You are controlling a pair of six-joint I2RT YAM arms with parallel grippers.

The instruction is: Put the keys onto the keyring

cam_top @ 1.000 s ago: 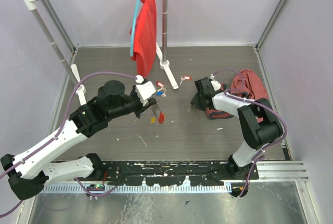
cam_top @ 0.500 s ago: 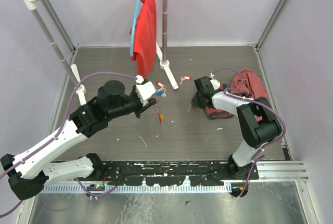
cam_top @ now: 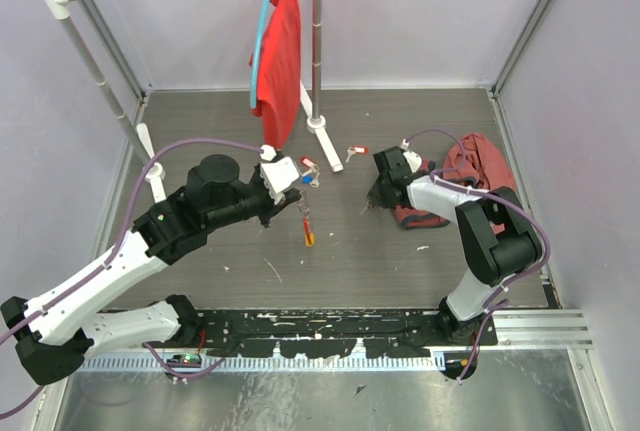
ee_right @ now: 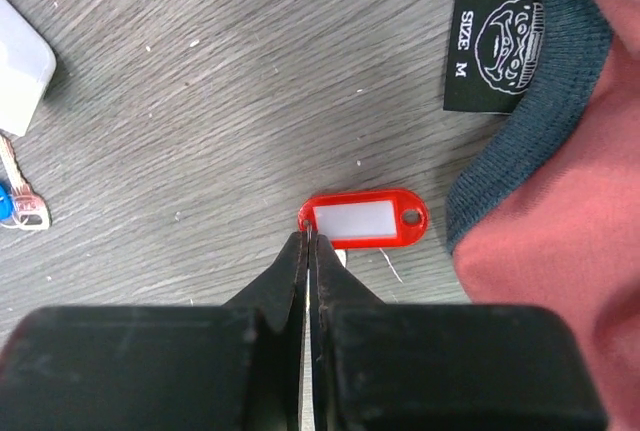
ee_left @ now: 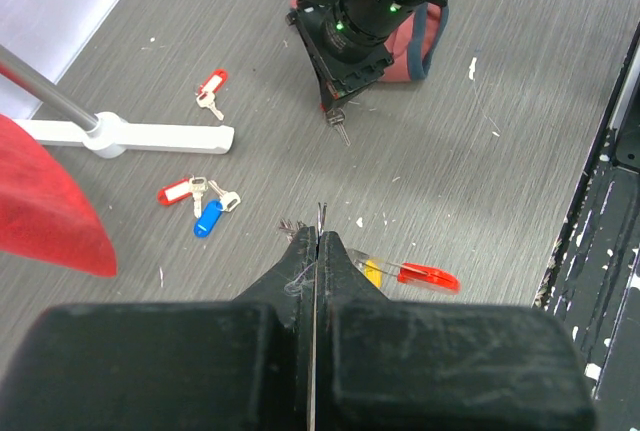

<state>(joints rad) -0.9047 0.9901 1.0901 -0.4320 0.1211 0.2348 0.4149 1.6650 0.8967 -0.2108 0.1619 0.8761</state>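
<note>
My left gripper (cam_top: 297, 201) is shut on the keyring's thin chain (ee_left: 321, 217), well above the floor. The keyring's long red piece (cam_top: 307, 232) hangs below it, with a yellow tag (ee_left: 372, 271) beside the red piece (ee_left: 426, 277). My right gripper (ee_right: 308, 239) is shut on the ring end of a red-tagged key (ee_right: 365, 219) lying on the floor beside the maroon garment. From the left wrist view, a silvery key (ee_left: 340, 132) shows under the right gripper (ee_left: 334, 116). More keys lie apart: a red-tagged one (ee_left: 212, 83), then a red-tagged (ee_left: 176, 191) and a blue-tagged one (ee_left: 208, 219) together.
A white clothes rack's foot (cam_top: 322, 129) stands at the back, with a red shirt (cam_top: 280, 56) on a blue hanger. A maroon garment (cam_top: 478, 166) with a size label (ee_right: 500, 39) lies right of the right gripper. Pale lavender walls close in the floor.
The right gripper has shut on the red-tagged key. The keyring's red piece and yellow tag have turned as they hang under the left gripper.
</note>
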